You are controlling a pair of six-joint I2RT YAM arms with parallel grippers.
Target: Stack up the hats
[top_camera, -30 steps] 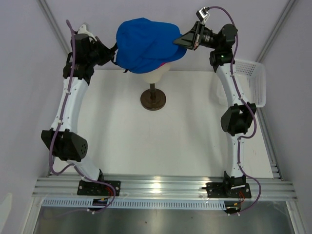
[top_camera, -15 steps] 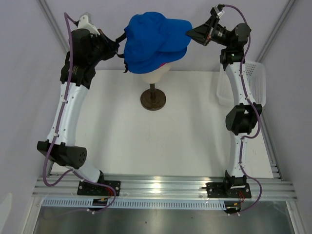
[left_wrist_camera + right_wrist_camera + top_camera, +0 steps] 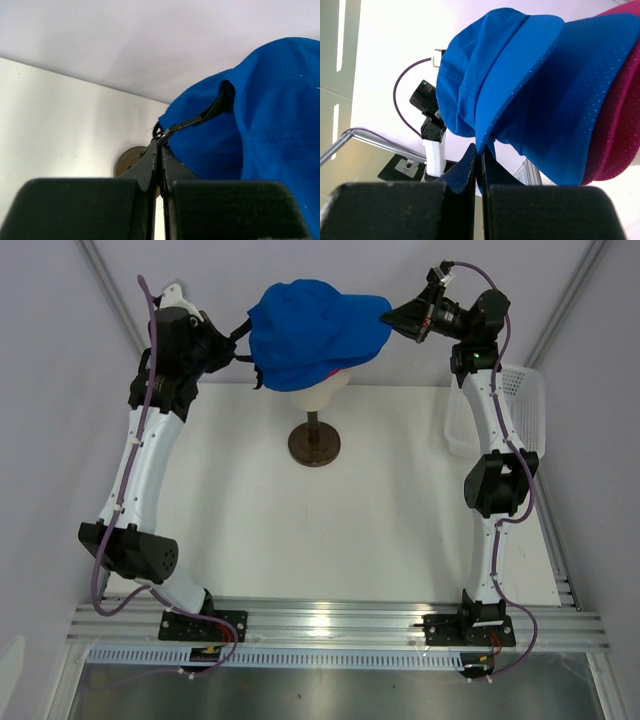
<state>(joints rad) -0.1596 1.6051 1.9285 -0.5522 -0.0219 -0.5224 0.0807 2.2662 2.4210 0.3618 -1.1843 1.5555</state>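
Presently one blue cap (image 3: pixel 315 335) sits top centre, held over another blue cap atop the magenta cap (image 3: pixel 338 368) on the mannequin head (image 3: pixel 318 395) — left pincer (image 3: pixel 240 342) clenched on its rear strap, right pincer (image 3: pixel 388 314) on its brim — so an uneven pull could drag all three caps askew.

White table (image 3: pixel 300 530), pale lilac walls (image 3: pixel 50 390), aluminium rail (image 3: pixel 330 625) along near edge, even soft light

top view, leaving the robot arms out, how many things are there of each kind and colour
blue hat: 2
pink hat: 1
mannequin head: 1
basket: 1
total: 5
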